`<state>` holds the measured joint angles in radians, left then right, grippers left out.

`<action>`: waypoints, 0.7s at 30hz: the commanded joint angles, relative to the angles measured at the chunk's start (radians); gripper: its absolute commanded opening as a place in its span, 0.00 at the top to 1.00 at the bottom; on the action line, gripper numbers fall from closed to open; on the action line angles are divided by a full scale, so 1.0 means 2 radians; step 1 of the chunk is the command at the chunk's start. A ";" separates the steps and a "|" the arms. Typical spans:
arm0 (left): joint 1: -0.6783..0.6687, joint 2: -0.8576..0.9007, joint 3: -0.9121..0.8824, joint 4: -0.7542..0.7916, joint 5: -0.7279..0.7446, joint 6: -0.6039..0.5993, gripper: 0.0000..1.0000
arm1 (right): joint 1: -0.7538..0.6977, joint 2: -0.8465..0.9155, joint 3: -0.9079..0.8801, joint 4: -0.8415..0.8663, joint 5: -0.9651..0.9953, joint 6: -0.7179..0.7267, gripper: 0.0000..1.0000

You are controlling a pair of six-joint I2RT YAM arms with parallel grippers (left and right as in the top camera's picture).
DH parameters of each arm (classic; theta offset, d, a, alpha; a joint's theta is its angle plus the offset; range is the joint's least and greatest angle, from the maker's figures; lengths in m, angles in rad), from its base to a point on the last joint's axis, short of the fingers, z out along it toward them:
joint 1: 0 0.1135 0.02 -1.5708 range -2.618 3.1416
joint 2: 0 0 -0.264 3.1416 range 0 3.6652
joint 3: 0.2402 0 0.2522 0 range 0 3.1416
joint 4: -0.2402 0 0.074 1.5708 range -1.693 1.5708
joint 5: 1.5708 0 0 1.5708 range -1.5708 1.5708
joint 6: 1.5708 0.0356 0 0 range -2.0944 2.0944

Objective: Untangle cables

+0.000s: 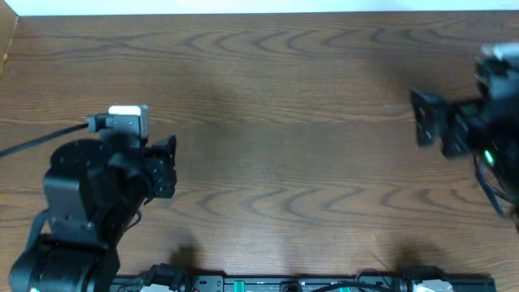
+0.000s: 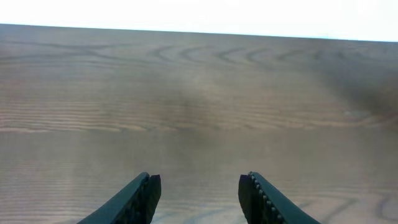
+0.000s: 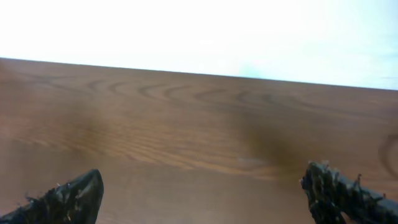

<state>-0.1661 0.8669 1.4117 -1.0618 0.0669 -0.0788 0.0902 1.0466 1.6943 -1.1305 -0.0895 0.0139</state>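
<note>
Cables: not discernible in any view. Wood-grain desk (image 1: 284, 122). Left jaws released, near left; right jaws released wide, far right.

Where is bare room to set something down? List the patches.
The whole middle of the table, between the left gripper and the right gripper, back to the far edge. Crowded only around both grippers and along the near rail.

Wood-grain table (image 1: 284, 162), brown, smooth, with faint sheen. Matt black plastic on left gripper (image 2: 199, 183), toothed along inner edge; rougher, scuffed black on both 2 fingers of right gripper (image 3: 202, 177).
</note>
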 commanded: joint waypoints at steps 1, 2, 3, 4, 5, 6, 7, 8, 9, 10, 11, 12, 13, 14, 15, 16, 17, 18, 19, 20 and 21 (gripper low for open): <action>0.002 -0.003 -0.001 -0.007 -0.021 -0.004 0.53 | 0.002 -0.044 0.001 -0.028 0.064 0.000 0.01; 0.002 -0.003 -0.001 -0.008 -0.022 -0.004 0.53 | 0.002 -0.058 0.001 -0.035 0.070 0.000 0.01; 0.002 -0.003 -0.001 -0.008 -0.023 -0.004 0.53 | 0.002 -0.073 0.001 -0.042 0.076 0.000 0.01; 0.002 -0.003 -0.001 -0.007 -0.023 -0.004 0.53 | 0.002 -0.089 0.001 -0.045 0.081 0.000 0.01; 0.002 -0.003 -0.001 -0.007 -0.023 -0.004 0.53 | 0.002 -0.103 0.001 -0.045 0.084 -0.001 0.01; 0.002 -0.003 -0.001 -0.007 -0.023 -0.004 0.53 | 0.002 -0.116 0.001 -0.043 0.084 -0.007 0.01; 0.002 -0.003 -0.001 -0.007 -0.023 -0.004 0.53 | 0.002 -0.124 0.001 -0.042 0.085 -0.008 0.01; 0.002 -0.003 -0.001 -0.007 -0.023 -0.004 0.53 | 0.002 -0.133 0.001 -0.042 0.085 -0.008 0.01; 0.002 -0.003 -0.001 -0.007 -0.023 -0.005 0.53 | 0.002 -0.139 0.001 -0.043 0.084 -0.008 0.01; 0.002 -0.003 -0.001 -0.007 -0.023 -0.005 0.53 | 0.002 -0.144 0.001 -0.043 0.085 -0.008 0.01; 0.002 -0.003 -0.001 -0.008 -0.023 -0.005 0.53 | 0.002 -0.146 0.001 -0.046 0.085 -0.008 0.01; 0.002 -0.003 -0.001 -0.008 -0.023 -0.005 0.53 | 0.002 -0.147 0.001 -0.049 0.085 -0.008 0.01; 0.002 -0.003 -0.001 -0.008 -0.023 -0.005 0.53 | 0.002 -0.147 0.001 -0.054 0.085 -0.008 0.01; 0.002 -0.003 -0.001 -0.008 -0.023 -0.005 0.53 | 0.002 -0.147 0.001 -0.062 0.084 -0.008 0.01; 0.002 -0.003 -0.001 -0.008 -0.023 -0.005 0.53 | 0.002 -0.147 0.001 -0.069 0.084 -0.008 0.01; 0.002 -0.003 -0.001 -0.008 -0.023 -0.005 0.53 | 0.002 -0.147 0.001 -0.078 0.084 -0.008 0.01; 0.002 -0.003 -0.001 -0.008 -0.023 -0.005 0.53 | 0.002 -0.147 0.001 -0.085 0.084 -0.008 0.01; 0.002 -0.003 -0.001 -0.008 -0.023 -0.005 0.53 | 0.002 -0.147 0.001 -0.095 0.084 -0.008 0.01; 0.002 -0.003 -0.001 -0.008 -0.023 -0.005 0.53 | 0.002 -0.147 0.001 -0.103 0.084 -0.008 0.01; 0.002 -0.003 -0.001 -0.008 -0.023 -0.005 0.53 | 0.002 -0.147 0.001 -0.113 0.084 -0.008 0.01; 0.002 -0.003 -0.001 -0.008 -0.023 -0.005 0.53 | 0.002 -0.147 0.001 -0.122 0.084 -0.008 0.01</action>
<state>-0.1661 0.8619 1.4117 -1.0748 0.0380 -0.0788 0.0902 0.7460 1.6955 -1.3483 0.0681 0.0135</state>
